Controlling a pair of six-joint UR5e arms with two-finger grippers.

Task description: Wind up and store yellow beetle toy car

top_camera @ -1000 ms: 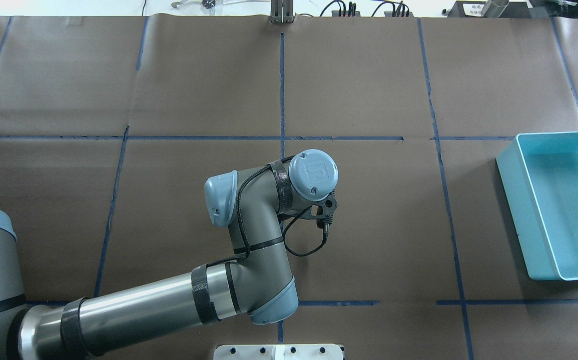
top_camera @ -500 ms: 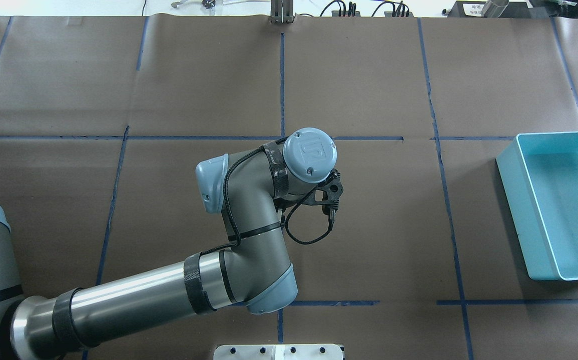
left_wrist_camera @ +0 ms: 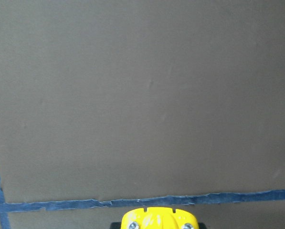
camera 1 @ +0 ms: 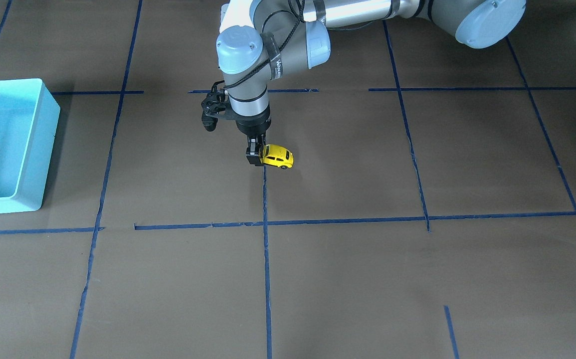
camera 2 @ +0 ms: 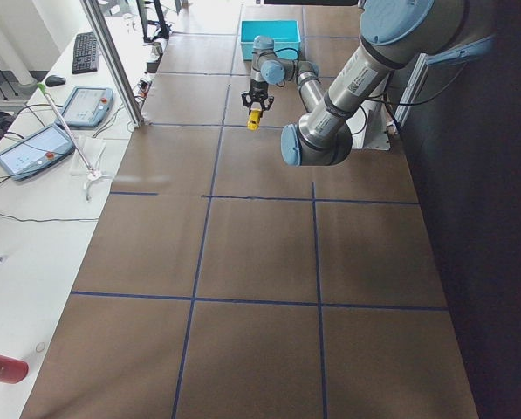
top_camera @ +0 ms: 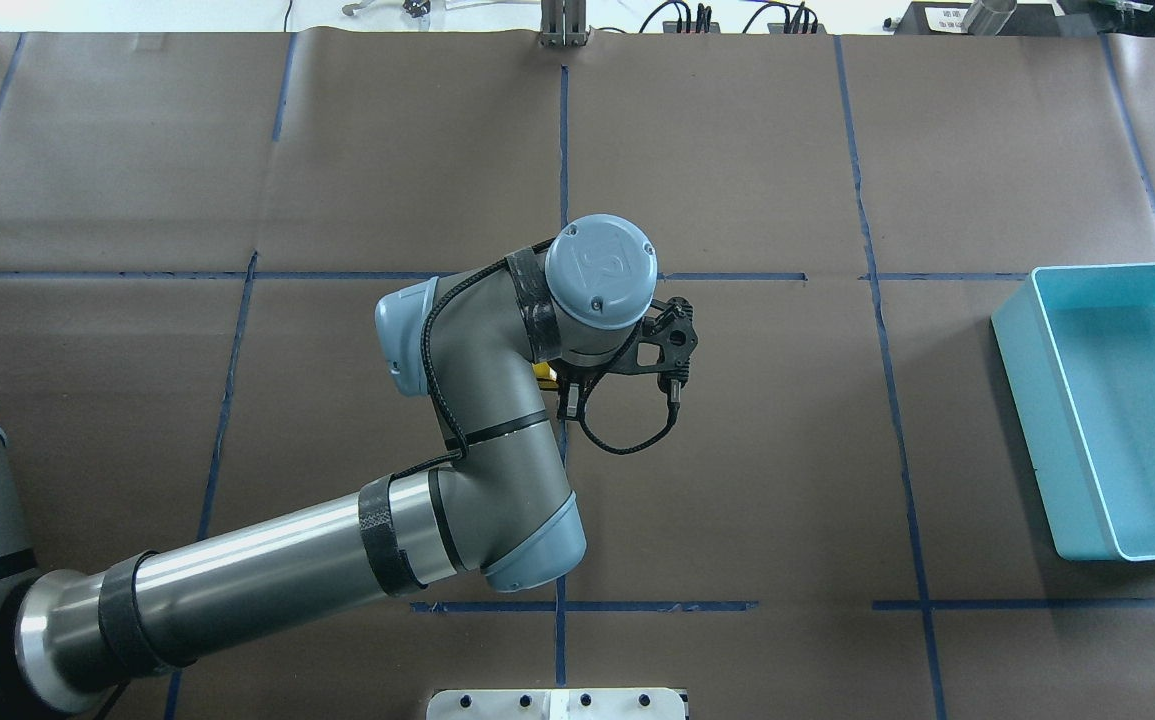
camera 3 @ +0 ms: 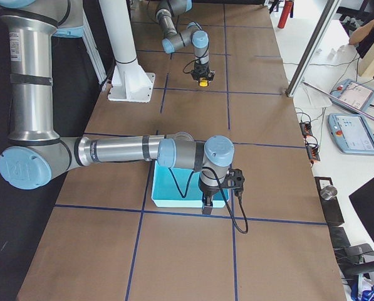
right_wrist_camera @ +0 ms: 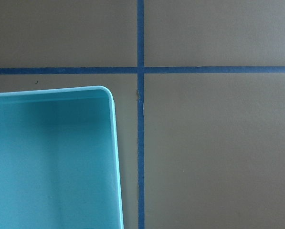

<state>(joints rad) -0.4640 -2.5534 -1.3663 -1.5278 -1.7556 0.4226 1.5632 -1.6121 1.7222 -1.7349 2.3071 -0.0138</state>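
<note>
The yellow beetle toy car (camera 1: 278, 156) is near the table's middle, held at one end by my left gripper (camera 1: 254, 155), which points straight down and is shut on it. Its wheels are clear of the paper. In the overhead view only a sliver of the car (top_camera: 543, 371) shows under the wrist. The left wrist view shows the car's end (left_wrist_camera: 159, 219) at the bottom edge. The turquoise bin (top_camera: 1022, 400) stands far to the right. My right gripper (camera 3: 207, 205) hangs over the bin's outer edge; I cannot tell if it is open or shut.
Brown paper with blue tape lines (camera 1: 265, 224) covers the table. The bin (camera 1: 43, 149) is empty inside, and its corner (right_wrist_camera: 114, 143) fills the lower left of the right wrist view. A white base plate (top_camera: 557, 703) sits at the near edge.
My left wrist has moved away from the robot's base and slightly to the left. A sliver of the yellow car now shows under it.
</note>
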